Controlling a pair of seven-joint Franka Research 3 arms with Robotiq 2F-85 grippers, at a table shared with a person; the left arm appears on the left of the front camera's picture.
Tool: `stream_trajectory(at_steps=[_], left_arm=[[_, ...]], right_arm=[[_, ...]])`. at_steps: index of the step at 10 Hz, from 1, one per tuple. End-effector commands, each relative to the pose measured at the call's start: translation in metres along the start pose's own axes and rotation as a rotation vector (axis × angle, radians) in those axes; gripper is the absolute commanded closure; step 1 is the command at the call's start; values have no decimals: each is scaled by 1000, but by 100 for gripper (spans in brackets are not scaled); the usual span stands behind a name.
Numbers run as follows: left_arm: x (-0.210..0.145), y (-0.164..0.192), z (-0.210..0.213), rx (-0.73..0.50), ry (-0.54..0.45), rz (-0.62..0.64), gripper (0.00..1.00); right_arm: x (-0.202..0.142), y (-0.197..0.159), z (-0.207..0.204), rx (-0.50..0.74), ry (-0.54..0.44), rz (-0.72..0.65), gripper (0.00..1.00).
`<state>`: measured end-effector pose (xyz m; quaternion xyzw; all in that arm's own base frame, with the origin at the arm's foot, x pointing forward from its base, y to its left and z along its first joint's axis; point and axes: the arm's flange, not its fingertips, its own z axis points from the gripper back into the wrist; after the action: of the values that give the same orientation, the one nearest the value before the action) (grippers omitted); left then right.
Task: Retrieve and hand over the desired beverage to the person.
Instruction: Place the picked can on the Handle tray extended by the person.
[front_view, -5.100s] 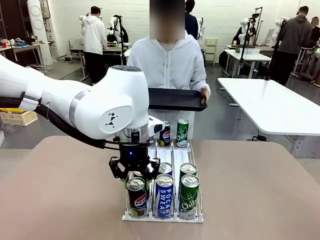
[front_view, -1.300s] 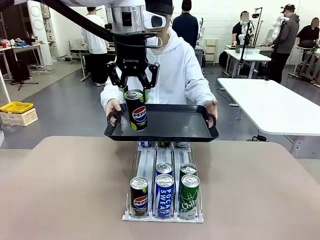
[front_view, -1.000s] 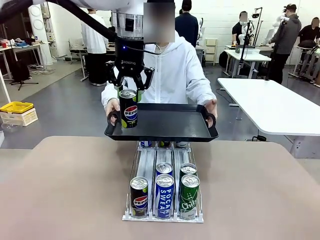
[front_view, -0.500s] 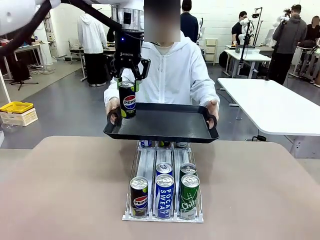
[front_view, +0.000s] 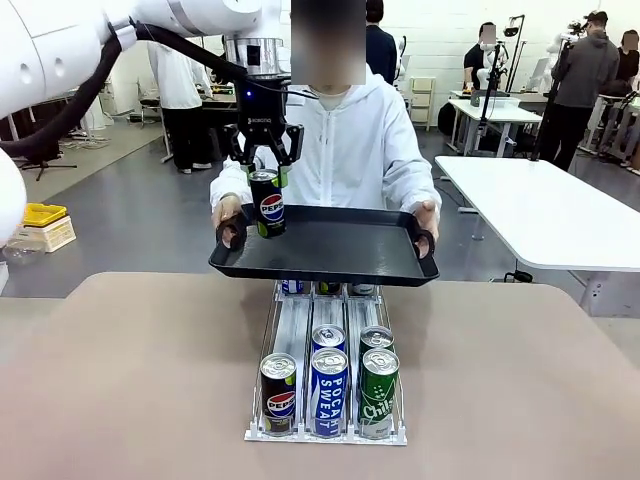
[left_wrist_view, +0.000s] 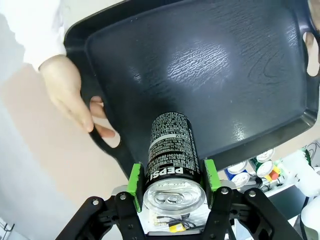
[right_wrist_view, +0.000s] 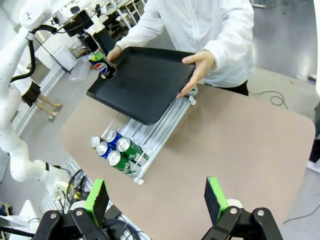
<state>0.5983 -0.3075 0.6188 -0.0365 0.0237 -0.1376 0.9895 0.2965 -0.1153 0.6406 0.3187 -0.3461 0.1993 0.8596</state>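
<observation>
While the left claw (front_view: 266, 176) is clamped on the Pepsi can (front_view: 267, 205) over the tray (front_view: 345, 245), only setting it down and letting go remain.

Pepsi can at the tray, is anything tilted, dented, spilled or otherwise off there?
Nothing stands out. The Pepsi can is upright and undented between the left gripper pads at the black tray's left end. The tray looks dry, and the cans in the rack stand upright.
</observation>
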Motion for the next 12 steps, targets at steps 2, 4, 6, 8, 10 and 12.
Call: stream_trajectory(at_steps=[2, 4, 6, 8, 10, 12], left_arm=[[11, -9, -4, 3, -7, -44, 42], [10, -13, -13, 18, 0, -64, 42], [13, -15, -20, 35, 21, -66, 42], [20, -22, -28, 60, 61, -70, 42], [24, -23, -32, 58, 73, -69, 42], [22, -23, -31, 61, 67, -79, 5]], right_arm=[[2, -1, -1, 34, -25, 11, 0], [2, -1, -1, 34, -25, 11, 0], [2, -1, -1, 34, -25, 11, 0], [2, -1, -1, 34, -25, 11, 0], [2, -1, -1, 34, -25, 11, 0], [2, -1, -1, 34, -25, 11, 0]])
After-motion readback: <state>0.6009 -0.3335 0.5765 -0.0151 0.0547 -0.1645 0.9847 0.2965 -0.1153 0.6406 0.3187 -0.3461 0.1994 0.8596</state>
